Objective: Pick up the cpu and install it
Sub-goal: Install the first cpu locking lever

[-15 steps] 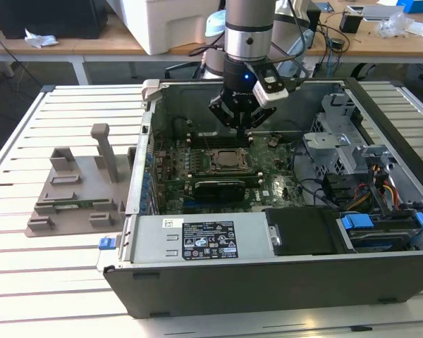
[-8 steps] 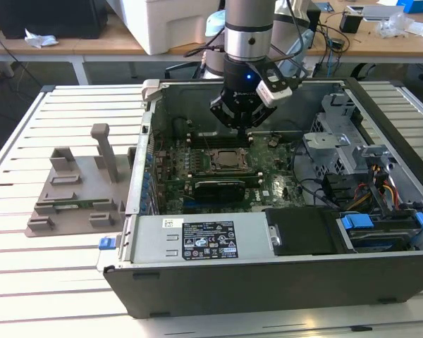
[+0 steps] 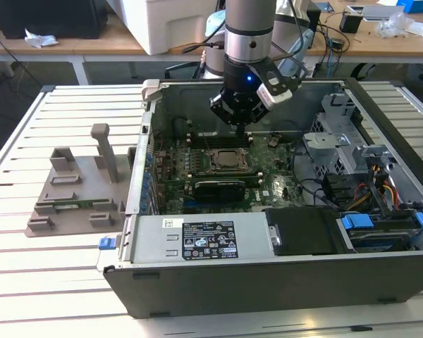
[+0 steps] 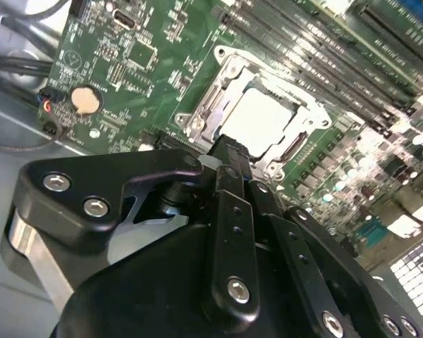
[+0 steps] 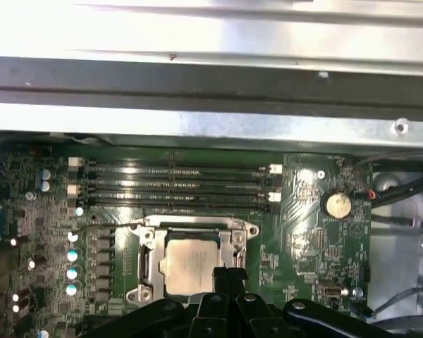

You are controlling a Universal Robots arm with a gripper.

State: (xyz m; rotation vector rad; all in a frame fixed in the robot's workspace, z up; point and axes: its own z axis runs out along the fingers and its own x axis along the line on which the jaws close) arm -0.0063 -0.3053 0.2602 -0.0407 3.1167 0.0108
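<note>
While I hang over the open PC case (image 3: pixel 282 282) on the slatted table (image 3: pixel 28 282), my claw (image 3: pixel 240 129) sits just above the motherboard (image 5: pixel 303 239), w/ its tips pressed together and nothing between them, as far as both wrist views show. The cpu (image 5: pixel 190 262), a pale silver square, lies flat inside the socket (image 5: pixel 149 262), its metal frame around it on all sides; in the second wrist view the chip (image 4: pixel 264 120) is just beyond my fingertips (image 4: pixel 229 151), apart from them. So pickup and placing look done, imo: chip is seated in its recess. Whether the retention frame is latched down I can't tell; it appears open around the chip. Four memory slots (image 5: pixel 176 186) run beside the socket, and a coin battery (image 5: pixel 337 205) sits nearby. A grey parts holder (image 3: pixel 77 190) lies on the table at the exterior view's left, right beside the case.
</note>
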